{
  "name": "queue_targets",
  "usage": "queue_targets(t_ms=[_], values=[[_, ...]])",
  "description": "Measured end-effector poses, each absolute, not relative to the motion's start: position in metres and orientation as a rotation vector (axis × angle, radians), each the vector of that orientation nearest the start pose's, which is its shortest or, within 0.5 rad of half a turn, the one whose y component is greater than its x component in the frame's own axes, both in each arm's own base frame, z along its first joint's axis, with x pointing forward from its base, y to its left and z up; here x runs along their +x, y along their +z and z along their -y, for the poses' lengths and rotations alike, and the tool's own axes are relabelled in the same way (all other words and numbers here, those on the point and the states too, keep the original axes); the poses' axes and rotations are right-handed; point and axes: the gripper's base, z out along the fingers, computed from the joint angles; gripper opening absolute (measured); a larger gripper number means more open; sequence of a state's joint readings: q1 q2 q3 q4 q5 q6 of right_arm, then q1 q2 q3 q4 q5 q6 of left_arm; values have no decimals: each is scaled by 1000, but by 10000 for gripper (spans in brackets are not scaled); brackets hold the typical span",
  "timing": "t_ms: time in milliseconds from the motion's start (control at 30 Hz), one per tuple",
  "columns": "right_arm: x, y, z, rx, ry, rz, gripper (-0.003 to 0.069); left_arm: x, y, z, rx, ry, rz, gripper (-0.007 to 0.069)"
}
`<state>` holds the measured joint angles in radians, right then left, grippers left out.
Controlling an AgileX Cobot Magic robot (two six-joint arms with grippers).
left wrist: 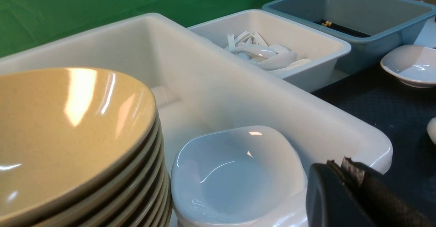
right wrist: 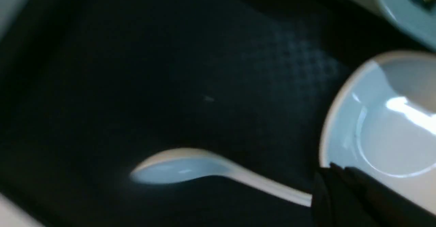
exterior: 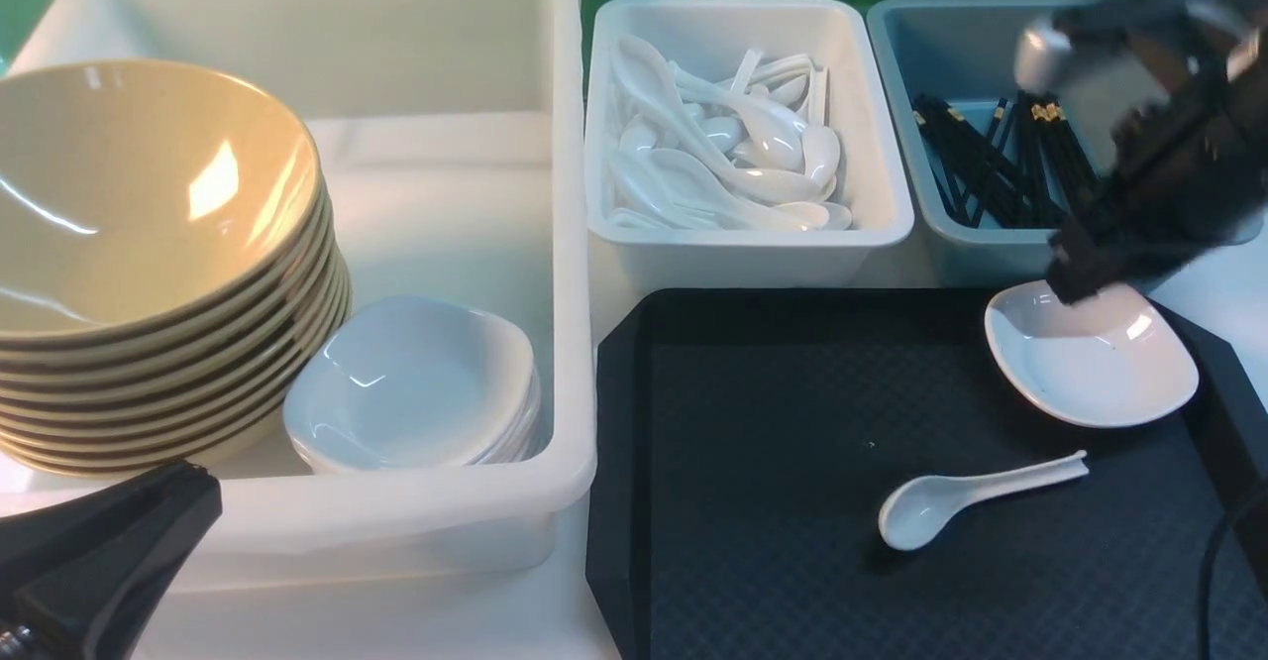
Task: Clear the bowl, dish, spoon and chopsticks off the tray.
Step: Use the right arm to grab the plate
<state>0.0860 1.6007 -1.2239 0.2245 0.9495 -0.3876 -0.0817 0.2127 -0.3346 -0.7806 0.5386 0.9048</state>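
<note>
The right gripper, blurred in the front view, hangs with its jaws pressed together and nothing between them over the far rim of the dish, which sits in the far right corner of the tray. The spoon lies just nearer on the tray's right half, apart from the dish, scoop towards the left edge and handle angled at the right edge. Beyond the tray's far edge, the grey-blue bin holds the black chopsticks, and the small white bin beside it holds loose spoons. Left of the tray, the big white bin carries the stack of mustard bowls and a stack of white dishes. The left gripper, closed and empty, rests by that bin's near left corner
</note>
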Motion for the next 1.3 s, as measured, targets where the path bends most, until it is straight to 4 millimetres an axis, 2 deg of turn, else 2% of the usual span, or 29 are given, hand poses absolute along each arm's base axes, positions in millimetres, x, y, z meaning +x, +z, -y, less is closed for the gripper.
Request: queue_targets(t_ms=[33,100,200,367,500,667,833,933,1067,1200,1300], values=[[321,267,-43,-508,207,-2725,33,53,278,37,508,-239,-1681,-1],[327,237,-35,-431,158,-2682,33,53,278,37,509,-238,-1681,-1],[335,214,-34,-382,153,-2664,33,53,278,37,507,-237,-1679,-1],[345,182,-41,-248,284,-2737,34,53,278,37,507,-237,-1679,-1],[345,164,-47,-156,402,-2811,41,53,278,37,511,-233,-1678,-1],[339,166,-53,-191,519,-2853,99,53,278,37,510,-234,-1678,-1],[339,199,-54,-271,510,-2768,211,53,278,37,512,-230,-1679,-1],[336,218,-49,-338,406,-2726,287,53,278,37,513,-229,-1679,-1],[332,221,-35,-317,195,-2777,366,53,278,37,514,-227,-1680,-1],[333,217,-22,-216,5,-2797,395,53,278,37,512,-228,-1680,-1],[337,219,-17,-184,-65,-2753,402,53,278,37,511,-229,-1680,-1]])
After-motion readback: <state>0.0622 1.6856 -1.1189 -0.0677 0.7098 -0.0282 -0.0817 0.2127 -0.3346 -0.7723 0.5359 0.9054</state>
